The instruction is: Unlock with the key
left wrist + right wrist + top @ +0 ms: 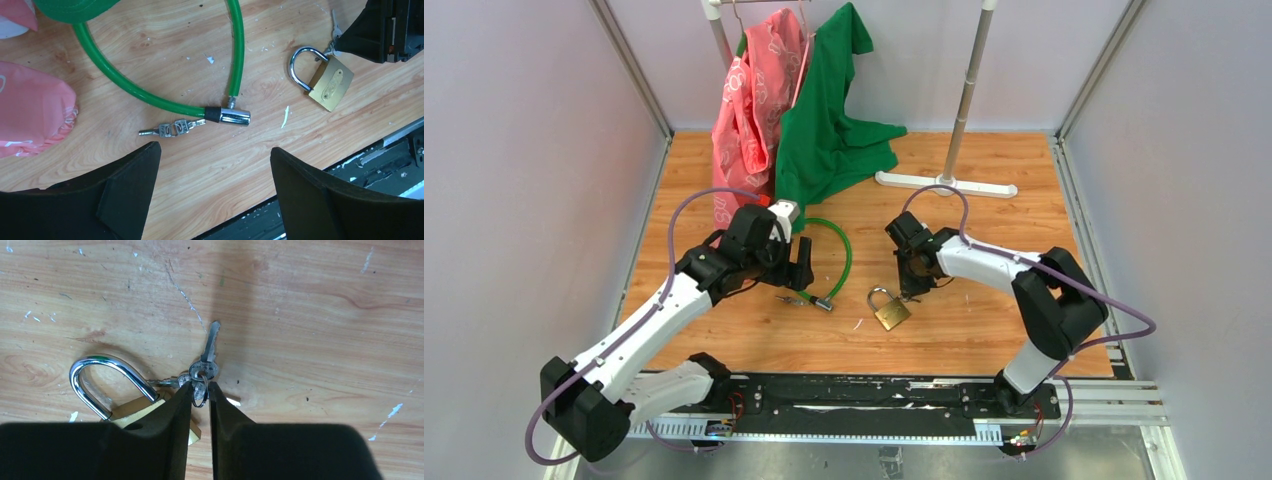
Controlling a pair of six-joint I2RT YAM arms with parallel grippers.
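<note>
A: Where is the small thin silvery metal key (pixel 170 129)?
B: Flat on the wooden bench (pixel 225 190), just beside the green cable lock (pixel 150 97). Left gripper (pixel 215 148) near it, jaws wide, empty.
A: Right gripper (pixel 200 385)?
B: Jaws nearly closed around the ring of the silvery key bunch (pixel 210 352) by the brass padlock (pixel 330 82). Cannot tell if it grips.

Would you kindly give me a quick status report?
Left claw open over the key by green cable lock. Right claw narrow at key bunch of brass padlock, grip unclear. Key uncovered.

Brass padlock (pixel 890 311), pink garment (pixel 749 110), green garment (pixel 824 130) by rack (pixel 964 100)
</note>
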